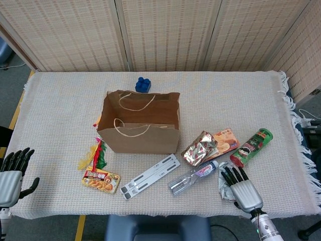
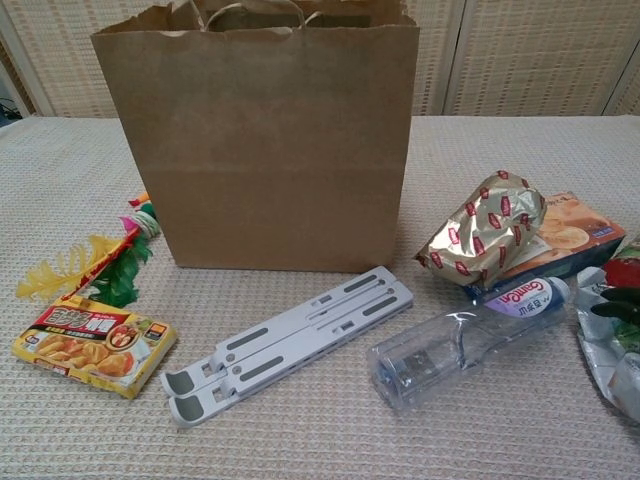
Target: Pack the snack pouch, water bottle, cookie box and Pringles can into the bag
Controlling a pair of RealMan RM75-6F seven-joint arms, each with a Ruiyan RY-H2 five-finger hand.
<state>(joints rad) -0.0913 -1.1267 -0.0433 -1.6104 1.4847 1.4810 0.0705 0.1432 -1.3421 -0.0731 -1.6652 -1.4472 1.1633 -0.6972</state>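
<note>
The paper bag is standing upright with its mouth open near the middle of the table, handles drooping inward, so it is ready to take things dropped in from above. All four items are lying outside it, clustered to its near right, which suggests packing has not yet started. The snack pouch, gold and crinkled, is leaning on the near-left end of the cookie box; the water bottle is lying on its side just nearer, its capped end pointing right toward the right hand. The Pringles can is lying on its side further right, apart from the box. The right hand is hovering palm down at the near right, fingers spread and grasping nothing, its fingertips reaching over a crumpled clear wrapper just beside the bottle's cap; it seems to be lining up for that wrapper. The left hand is waiting off the near left edge, fingers apart and empty. A grey folding stand, a dumpling pack, a feathery toy and a blue block are sitting around the bag and are no part of the job.
</note>
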